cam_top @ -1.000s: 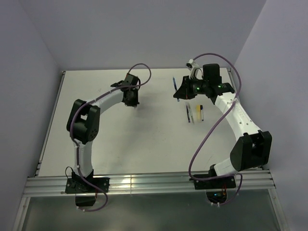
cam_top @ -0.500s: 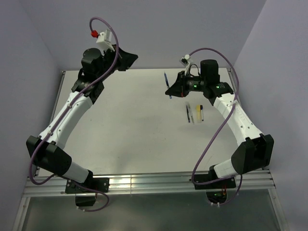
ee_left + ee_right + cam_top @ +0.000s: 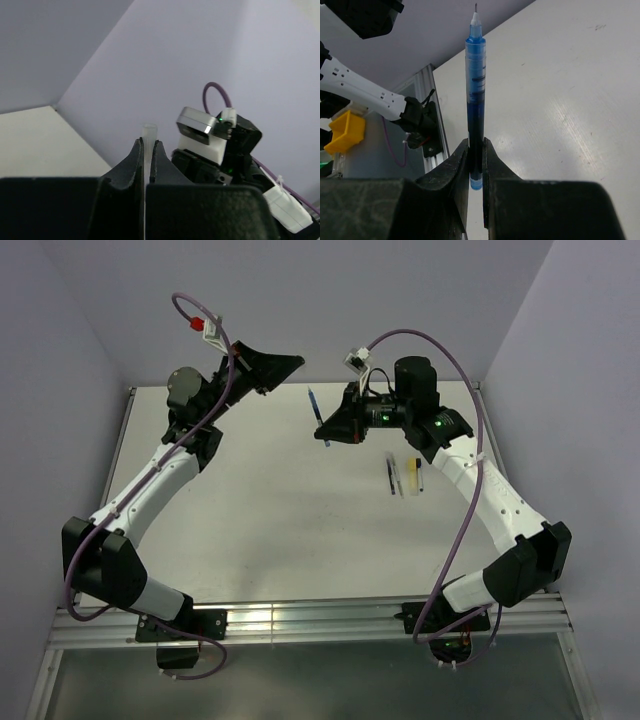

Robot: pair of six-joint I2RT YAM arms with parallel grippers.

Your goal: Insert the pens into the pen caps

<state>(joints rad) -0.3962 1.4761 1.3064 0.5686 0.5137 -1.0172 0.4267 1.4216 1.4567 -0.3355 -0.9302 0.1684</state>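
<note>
My right gripper is shut on the lower part of a blue pen, whose tip points away from the wrist. In the top view this gripper holds the pen above the table's far middle. My left gripper is shut on a pale translucent pen cap that sticks out beyond the fingertips. In the top view the left gripper is raised high, a short way up and left of the pen tip. A bright yellow pen cap and a pale pen lie on the table.
A thin dark stick lies next to the pale pen. Purple cables loop off both arms. Pale purplish walls close the table at the back and sides. A yellow bin sits off the table past its metal rail.
The left arm rose from the table and swung its gripper up and right toward the right gripper. The right gripper carried the blue pen leftward.
</note>
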